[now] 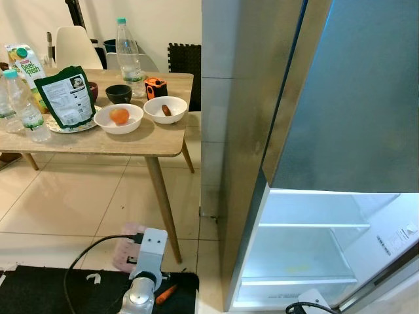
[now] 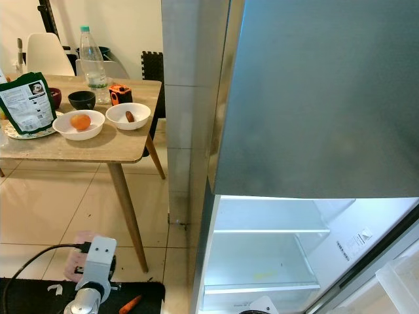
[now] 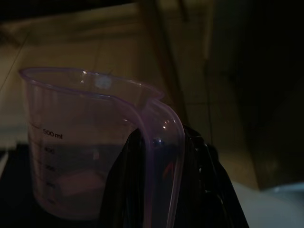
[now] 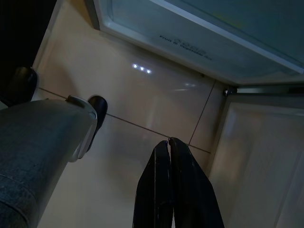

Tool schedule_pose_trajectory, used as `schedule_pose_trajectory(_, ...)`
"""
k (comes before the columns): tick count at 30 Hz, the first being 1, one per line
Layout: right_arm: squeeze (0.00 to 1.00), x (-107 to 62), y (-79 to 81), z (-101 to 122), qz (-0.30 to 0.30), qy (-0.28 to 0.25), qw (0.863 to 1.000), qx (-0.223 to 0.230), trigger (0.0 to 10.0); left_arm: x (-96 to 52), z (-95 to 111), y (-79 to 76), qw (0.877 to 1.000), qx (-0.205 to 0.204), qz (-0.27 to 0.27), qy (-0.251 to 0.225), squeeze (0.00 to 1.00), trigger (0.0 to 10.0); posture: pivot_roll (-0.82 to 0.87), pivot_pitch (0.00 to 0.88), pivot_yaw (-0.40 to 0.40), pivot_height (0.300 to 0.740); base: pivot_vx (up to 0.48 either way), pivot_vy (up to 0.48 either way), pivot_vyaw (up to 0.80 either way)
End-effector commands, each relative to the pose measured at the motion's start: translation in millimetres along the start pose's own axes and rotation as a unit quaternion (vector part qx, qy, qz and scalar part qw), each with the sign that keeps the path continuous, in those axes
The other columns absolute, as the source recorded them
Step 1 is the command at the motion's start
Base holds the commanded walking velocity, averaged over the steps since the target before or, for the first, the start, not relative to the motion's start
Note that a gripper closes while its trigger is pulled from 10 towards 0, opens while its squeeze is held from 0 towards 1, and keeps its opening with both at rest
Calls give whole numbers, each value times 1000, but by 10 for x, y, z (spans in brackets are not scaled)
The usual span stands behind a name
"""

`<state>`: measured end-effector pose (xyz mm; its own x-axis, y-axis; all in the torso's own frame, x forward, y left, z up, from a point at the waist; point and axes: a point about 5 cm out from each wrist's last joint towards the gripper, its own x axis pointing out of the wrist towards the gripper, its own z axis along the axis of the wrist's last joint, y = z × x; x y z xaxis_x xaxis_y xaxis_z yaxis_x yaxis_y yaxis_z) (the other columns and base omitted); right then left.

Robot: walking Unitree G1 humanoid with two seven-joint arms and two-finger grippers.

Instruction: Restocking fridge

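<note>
Tiled floor underfoot. Left claw low, clamped on measuring jug handle; contents too dark to read. Right claw pressed together, empty, beside open fridge. Shelves bare, restocking barely begun. Farther off, worktop bearing bowls, bottles, green pouch. Fridge bottom cut off.

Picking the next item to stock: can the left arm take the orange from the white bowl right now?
Probably not. The left gripper is shut on the measuring jug handle and hangs low by the table leg, well below the tabletop where the orange sits in its white bowl.
</note>
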<state>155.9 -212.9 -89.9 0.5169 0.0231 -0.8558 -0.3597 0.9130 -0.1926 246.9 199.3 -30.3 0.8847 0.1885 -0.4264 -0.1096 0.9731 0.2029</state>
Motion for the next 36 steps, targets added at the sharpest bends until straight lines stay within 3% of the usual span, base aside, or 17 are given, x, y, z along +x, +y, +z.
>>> schedule_pose_trajectory(1, 0, -12, -20, -45, -4, 7, 1000, 2, 10000, 37, 57, 78, 997, -78, 18, -4, 0, 10000, -39, 0, -41, 740, 0, 0, 0)
schedule_pose_trajectory(2, 0, -12, -23, -44, -4, 7, 1000, 2, 10000, 64, 114, 45, 983, -184, -4, -13, 0, 10000, -39, 0, -42, 740, 0, 0, 0)
schedule_pose_trajectory(4, 0, -12, -27, -41, -4, 6, 1000, 1, 10000, 84, 176, 1, 967, -251, -32, -29, 0, 10000, -39, 1, -42, 740, 0, 0, 0)
schedule_pose_trajectory(7, 0, -12, -28, -40, -4, 6, 1000, 1, 10000, 89, 198, -20, 962, -268, -44, -36, 0, 10000, -39, 1, -42, 740, 0, 0, 0)
schedule_pose_trajectory(8, 0, -12, -30, -40, -4, 6, 1000, 1, 10000, 92, 215, -49, 955, -287, -61, -40, 0, 10000, -39, 1, -42, 740, 0, 0, 0)
schedule_pose_trajectory(10, 0, -12, -32, -37, -5, 6, 1000, 1, 10000, 90, 245, -121, 931, -346, -105, -50, 0, 10000, -38, 0, -39, 740, 0, 0, 0)
schedule_pose_trajectory(12, 0, -11, -32, -34, -5, 6, 1000, 2, 10000, 48, 268, -242, 899, -389, -188, -70, 0, 10000, -38, 0, -39, 740, 0, 0, 0)
schedule_pose_trajectory(14, 0, -10, -28, -34, -4, 6, 1000, 3, 10000, 6, 268, -307, 883, -398, -235, -81, 0, 10000, -38, 0, -39, 740, 0, 0, 0)
schedule_pose_trajectory(17, 0, -10, -25, -35, -3, 6, 1000, 3, 10000, -20, 249, -337, 877, -398, -255, -82, 0, 10000, -35, 1, -38, 740, 0, 0, 0)
schedule_pose_trajectory(19, 0, -9, -16, -35, -1, 6, 1000, 3, 10000, -78, 185, -376, 864, -403, -292, -79, 0, 10000, -33, 2, -39, 740, 0, 0, 0)
schedule_pose_trajectory(21, 0, -9, -12, -36, -1, 6, 1000, 4, 10000, -93, 135, -385, 870, -393, -290, -65, 0, 10000, -31, 2, -38, 740, 0, 0, 0)
schedule_pose_trajectory(22, 0, -8, -8, -35, 0, 6, 1000, 3, 10000, -114, 32, -392, 891, -362, -273, -30, 0, 10000, -31, 1, -37, 740, 0, 0, 0)
schedule_pose_trajectory(23, 0, -8, -8, -35, 0, 6, 1000, 3, 10000, -114, 32, -392, 891, -362, -273, -30, 0, 10000, -31, 1, -37, 740, 0, 0, 0)
schedule_pose_trajectory(25, 0, -6, -2, -32, 0, 6, 1000, 4, 10000, -155, -127, -378, 914, -317, -253, 22, 0, 10000, -33, 3, -35, 740, 0, 0, 0)
schedule_pose_trajectory(29, 0, -5, 3, -32, 1, 6, 1000, 4, 10000, -201, -269, -296, 923, -305, -228, 53, 0, 10000, -32, 2, -36, 740, 0, 0, 0)
schedule_pose_trajectory(36, 0, -8, 3, -44, 1, 9, 1000, 4, 10000, -307, -509, -129, 930, -302, -187, 97, 0, 10000, -34, 4, -38, 740, 0, 0, 0)
